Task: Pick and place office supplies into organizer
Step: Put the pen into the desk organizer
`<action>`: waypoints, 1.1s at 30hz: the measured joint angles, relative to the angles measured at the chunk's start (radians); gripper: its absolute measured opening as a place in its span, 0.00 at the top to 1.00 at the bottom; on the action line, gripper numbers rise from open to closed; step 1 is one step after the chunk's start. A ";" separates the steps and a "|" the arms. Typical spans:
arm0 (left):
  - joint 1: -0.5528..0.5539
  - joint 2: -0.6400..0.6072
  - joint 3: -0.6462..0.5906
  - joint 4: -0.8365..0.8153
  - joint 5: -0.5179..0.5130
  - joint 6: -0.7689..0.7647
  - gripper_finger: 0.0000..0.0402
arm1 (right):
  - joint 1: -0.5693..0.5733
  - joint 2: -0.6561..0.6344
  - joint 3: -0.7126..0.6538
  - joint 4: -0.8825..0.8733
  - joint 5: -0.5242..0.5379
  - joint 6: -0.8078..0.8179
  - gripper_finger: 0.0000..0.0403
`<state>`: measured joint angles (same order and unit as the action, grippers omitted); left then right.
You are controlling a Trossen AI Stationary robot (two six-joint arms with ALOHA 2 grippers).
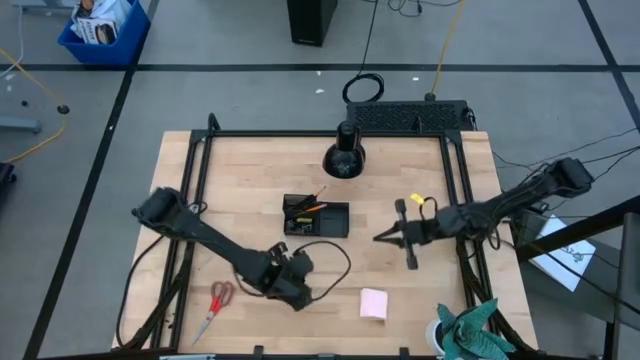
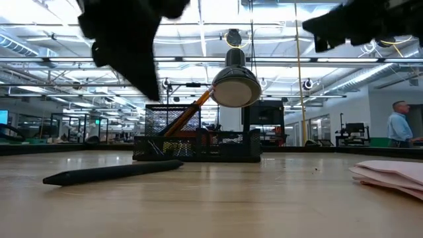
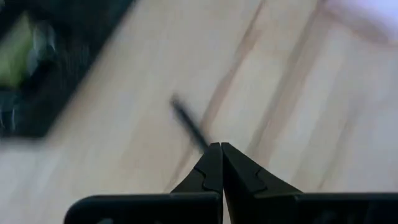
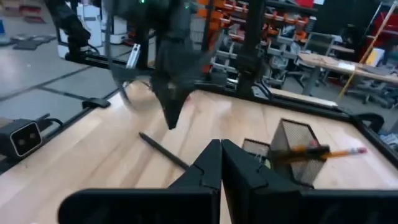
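The black organizer [image 1: 316, 216] stands mid-table with an orange pencil [image 2: 188, 112] leaning in its taller mesh end. A thin black pen [image 2: 112, 173] lies flat on the wood in front of it. My left gripper [image 3: 221, 149] is shut and hovers just above this pen [image 3: 189, 124], tips pointing down; the right wrist view shows it clear of the pen [image 4: 165, 152]. My right gripper [image 4: 221, 146] is shut too and hangs in the air right of the organizer [image 4: 292, 155]. Red-handled scissors [image 1: 215, 303] and a pink sticky-note pad [image 1: 373, 303] rest on the near part of the table.
A round black cone-shaped object [image 1: 343, 160] stands behind the organizer near the far edge. A black frame rail [image 1: 455, 170] runs along the table's sides. Something teal and leafy [image 1: 470, 330] sits at the near right corner. A person [image 2: 398, 125] stands far off in the room.
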<state>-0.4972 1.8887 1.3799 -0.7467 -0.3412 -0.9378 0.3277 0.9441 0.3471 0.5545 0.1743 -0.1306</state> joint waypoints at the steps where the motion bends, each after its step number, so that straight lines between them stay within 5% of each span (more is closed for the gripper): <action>1: 0.009 0.034 0.039 -0.072 0.032 -0.042 1.00 | -0.024 -0.023 -0.020 0.001 -0.030 0.004 1.00; 6: 0.066 0.179 0.182 -0.364 0.190 -0.195 1.00 | -0.133 -0.086 -0.078 0.000 -0.239 0.013 1.00; 10: 0.091 0.200 0.190 -0.363 0.232 -0.196 1.00 | -0.185 -0.097 -0.085 -0.011 -0.370 0.011 1.00; 18: 0.097 0.197 0.265 -0.318 0.164 -0.162 0.99 | -0.250 -0.107 -0.086 -0.007 -0.438 -0.001 1.00; 23: 0.085 0.197 0.262 -0.176 0.110 0.001 0.94 | -0.263 -0.107 -0.086 -0.002 -0.435 0.005 1.00; 33: 0.077 0.202 0.259 -0.191 0.086 -0.053 0.69 | -0.266 -0.107 -0.086 0.053 -0.432 -0.006 1.00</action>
<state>-0.4198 2.0904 1.6390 -0.9379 -0.2554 -0.9909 0.0620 0.8375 0.2607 0.6078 -0.2581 -0.1365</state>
